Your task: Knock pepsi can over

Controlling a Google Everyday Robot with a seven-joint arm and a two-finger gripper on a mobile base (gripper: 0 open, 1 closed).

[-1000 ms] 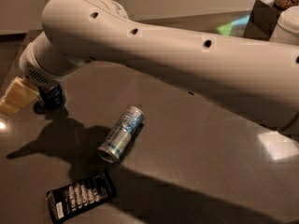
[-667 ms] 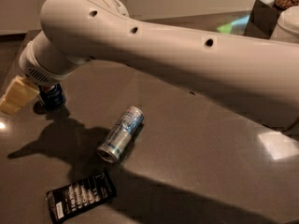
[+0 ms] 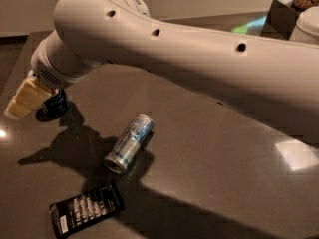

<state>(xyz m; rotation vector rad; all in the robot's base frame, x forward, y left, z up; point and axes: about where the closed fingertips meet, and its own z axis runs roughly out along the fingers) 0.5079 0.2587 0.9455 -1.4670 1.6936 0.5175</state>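
Note:
The pepsi can (image 3: 56, 103) is a short dark blue can at the left of the dark table, mostly hidden behind my gripper; only its lower body shows. My gripper (image 3: 24, 101) hangs from the big white arm (image 3: 164, 49) at the far left, its cream-coloured fingers above the table, in front of the can in view. The can stands upright.
A slim silver and light-blue can (image 3: 129, 143) lies on its side mid-table. A black snack packet (image 3: 85, 209) lies flat near the front. A dark box (image 3: 281, 16) and a white container (image 3: 306, 26) stand at the back right. The table's left edge runs just beyond the gripper.
The arm and gripper have shifted slightly; the pepsi can stays in the same spot behind the fingers. The silver can and packet have not moved.

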